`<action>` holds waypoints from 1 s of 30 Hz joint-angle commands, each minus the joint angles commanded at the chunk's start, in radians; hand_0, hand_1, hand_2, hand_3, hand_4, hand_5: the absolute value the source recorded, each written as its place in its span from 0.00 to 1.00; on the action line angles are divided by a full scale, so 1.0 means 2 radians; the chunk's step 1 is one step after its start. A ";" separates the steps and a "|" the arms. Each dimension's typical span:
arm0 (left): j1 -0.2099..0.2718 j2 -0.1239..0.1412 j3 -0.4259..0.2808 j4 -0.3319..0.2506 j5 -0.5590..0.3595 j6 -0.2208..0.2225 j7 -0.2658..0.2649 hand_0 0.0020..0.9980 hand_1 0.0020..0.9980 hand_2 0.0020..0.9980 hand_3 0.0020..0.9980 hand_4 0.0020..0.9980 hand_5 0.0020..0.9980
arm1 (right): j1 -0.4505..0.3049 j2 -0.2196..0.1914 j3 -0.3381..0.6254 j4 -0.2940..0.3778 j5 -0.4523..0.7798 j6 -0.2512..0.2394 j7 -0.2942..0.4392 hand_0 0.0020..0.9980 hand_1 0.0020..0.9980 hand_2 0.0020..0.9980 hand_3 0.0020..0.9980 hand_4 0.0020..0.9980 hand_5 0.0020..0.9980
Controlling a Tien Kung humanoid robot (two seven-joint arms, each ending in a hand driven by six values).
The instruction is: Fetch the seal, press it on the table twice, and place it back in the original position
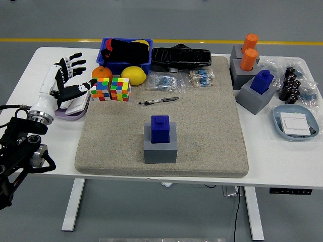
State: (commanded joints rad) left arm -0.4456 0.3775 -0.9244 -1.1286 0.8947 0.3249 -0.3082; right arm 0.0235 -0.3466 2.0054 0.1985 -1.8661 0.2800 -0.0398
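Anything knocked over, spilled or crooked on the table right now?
Nothing stands out. The blue seal sits upright in its grey holder on the mat; the left hand hovers open at the far left.

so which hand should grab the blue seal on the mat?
Left, likely. The left hand hovers open over the table's left side; the seal sits in its grey holder mid-mat. No right arm shows.

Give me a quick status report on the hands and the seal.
Left hand open over the table's left side, holding nothing. Right hand not in view. Blue seal untouched in its grey holder mid-mat. Path clear.
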 joint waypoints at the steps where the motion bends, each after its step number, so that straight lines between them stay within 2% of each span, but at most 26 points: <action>1: 0.000 0.000 0.000 0.000 0.000 0.000 0.000 0.74 0.71 0.77 0.81 0.87 0.00 | 0.000 0.000 -0.001 0.000 0.000 0.000 0.000 0.79 0.70 0.67 0.64 0.80 0.46; 30: 0.003 0.001 0.003 -0.004 0.001 0.000 0.000 0.74 0.71 0.76 0.81 0.86 0.00 | -0.002 -0.004 -0.012 0.000 0.004 0.001 0.002 0.79 0.70 0.67 0.64 0.80 0.45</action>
State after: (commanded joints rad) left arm -0.4388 0.3800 -0.9186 -1.1368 0.8962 0.3259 -0.3074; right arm 0.0186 -0.3555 1.9817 0.1977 -1.8590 0.2822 -0.0356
